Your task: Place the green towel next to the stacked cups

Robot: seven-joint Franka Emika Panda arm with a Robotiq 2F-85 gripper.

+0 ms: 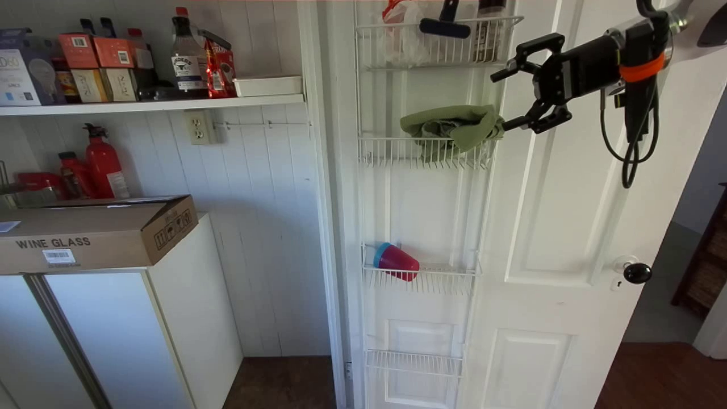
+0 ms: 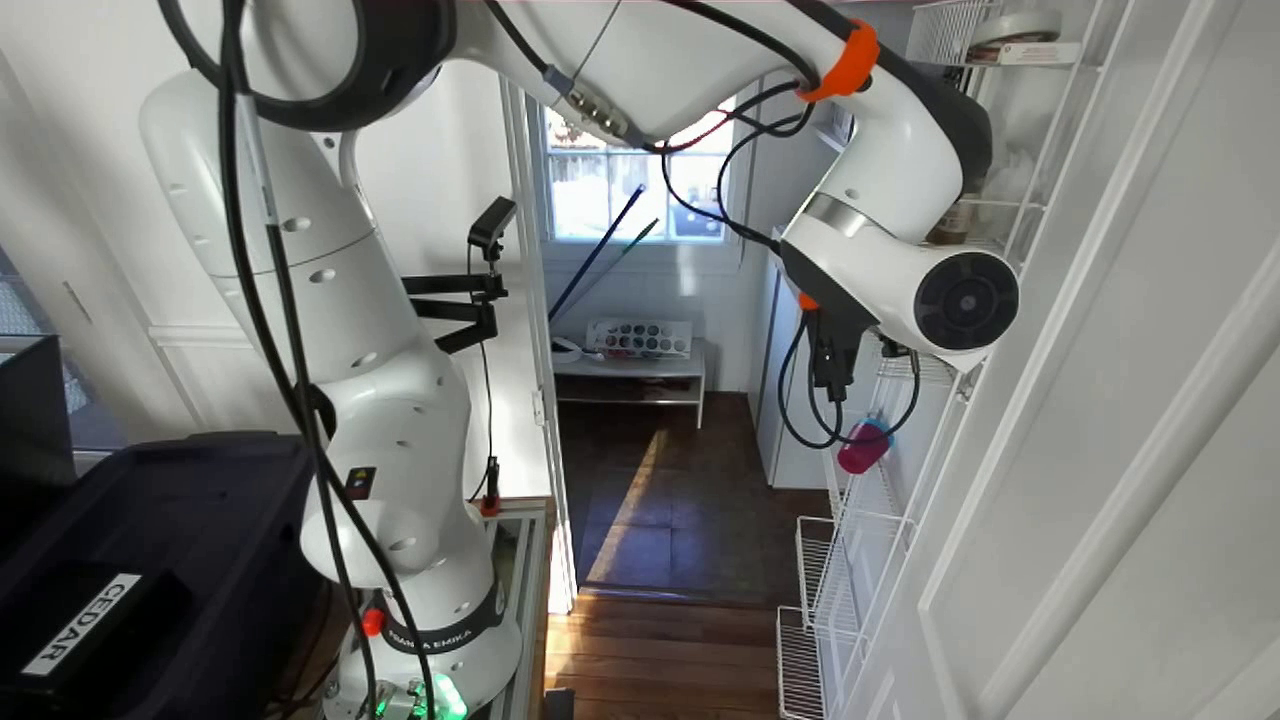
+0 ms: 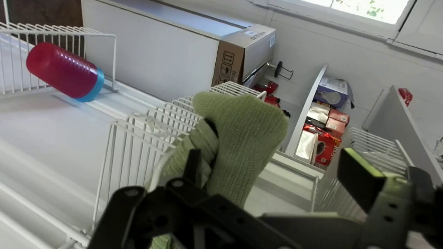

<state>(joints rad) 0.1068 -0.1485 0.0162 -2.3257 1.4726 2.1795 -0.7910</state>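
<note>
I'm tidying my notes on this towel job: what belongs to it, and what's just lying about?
Job: green towel, stacked cups, wire rack, gripper.
Just lying about: wine glass box, light bulb box, fire extinguisher, dark bottle.

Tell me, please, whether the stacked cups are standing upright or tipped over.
Tipped over: in an exterior view, the stacked cups lie slanted on a wire shelf, blue rim upper left, magenta base lower right.

in an exterior view, the arm (image 2: 680,70) bends down in front of the wire rack (image 2: 906,522). below its wrist (image 2: 890,285), the stacked cups (image 2: 864,452), magenta and blue, lie tilted on the rack. a dark bin (image 2: 235,490) stands beside the arm's base (image 2: 470,655); a window (image 2: 580,175) glows.
</note>
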